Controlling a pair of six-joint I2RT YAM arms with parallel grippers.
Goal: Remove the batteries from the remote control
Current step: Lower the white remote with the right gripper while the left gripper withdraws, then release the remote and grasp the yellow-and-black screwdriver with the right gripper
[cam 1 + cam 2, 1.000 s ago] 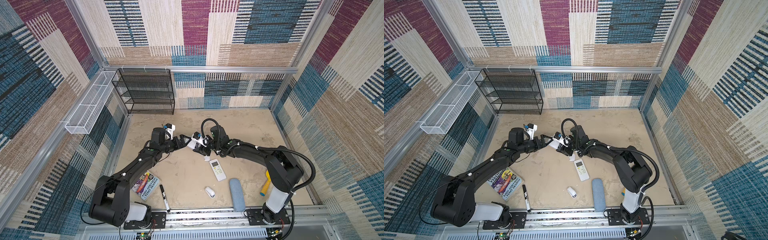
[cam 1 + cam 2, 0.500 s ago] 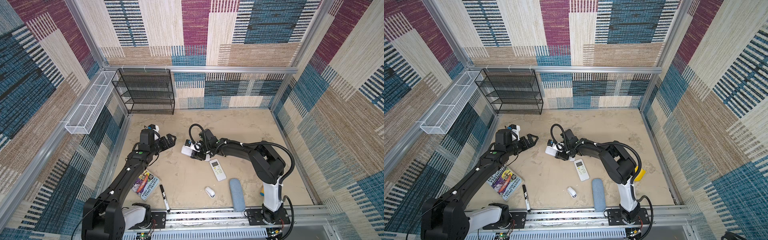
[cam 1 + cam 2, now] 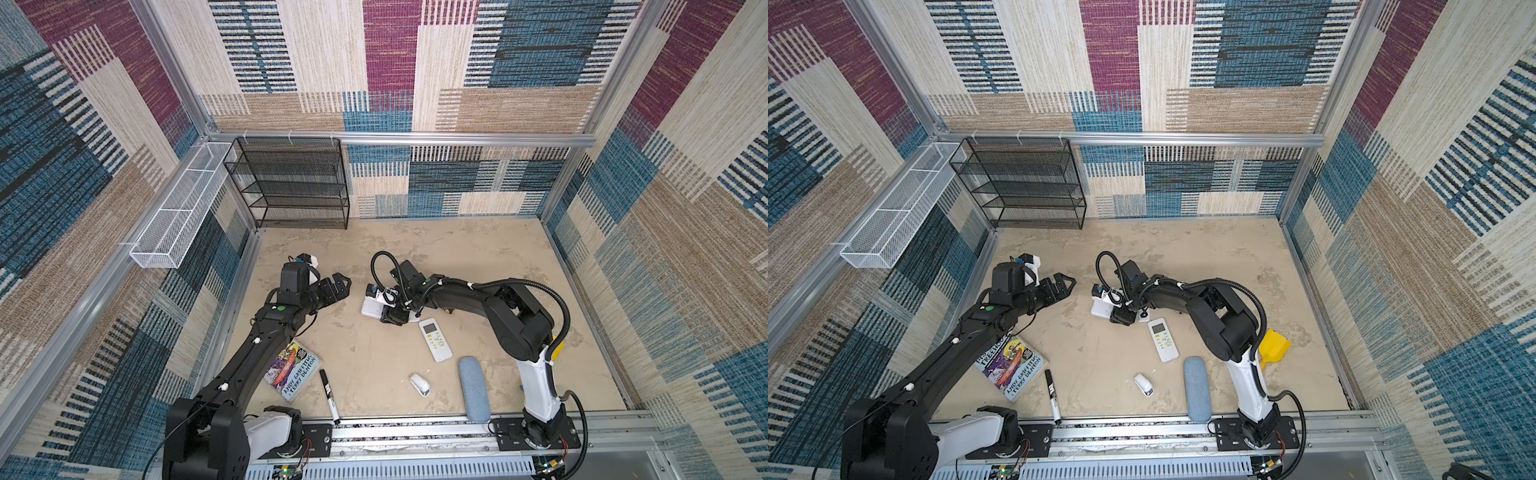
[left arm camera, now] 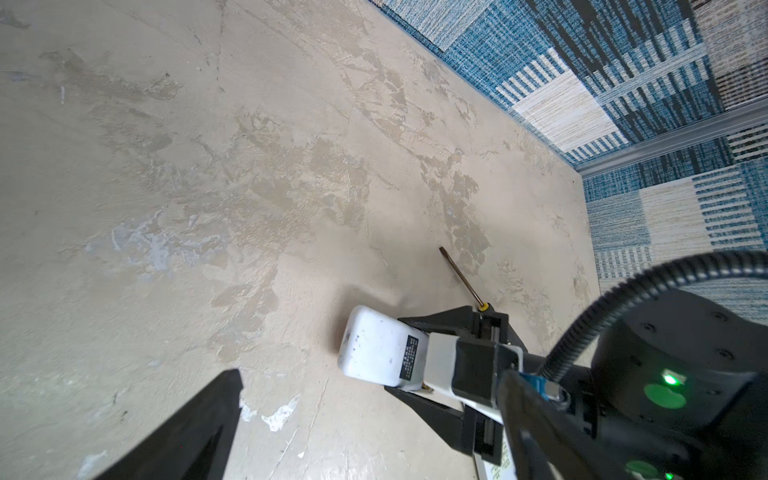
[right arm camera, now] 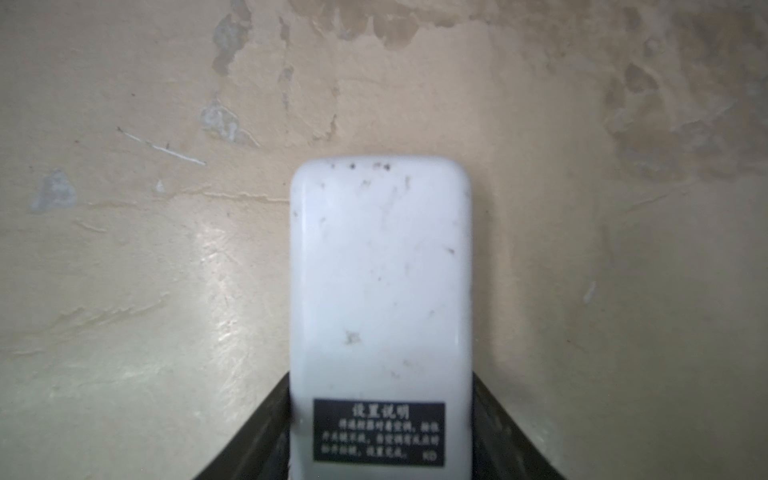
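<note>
A white remote [image 5: 380,270] lies back up, black label showing, at mid-table. The batteries are out of sight (its back looks shut). The right claw [image 3: 390,316] straddles the remote, one black finger [image 5: 266,428] close along each long side; I cannot tell whether the fingers press it or only flank it.

Just beside it, nearer the front rail, a second remote [image 3: 434,340] lies buttons up. A screwdriver [image 4: 461,280] lies on the table behind the right claw.

The left claw [image 3: 338,287] hangs to the left, apart from the remote, jaws spread wide and holding nothing.

Along the front edge lie a book [image 3: 293,370], a marker [image 3: 329,390], a small white piece [image 3: 419,384] and a blue-grey case [image 3: 473,388]. A yellow scoop [image 3: 1273,345] sits behind the right arm. A black mesh shelf [image 3: 291,183] stands at the back left.
</note>
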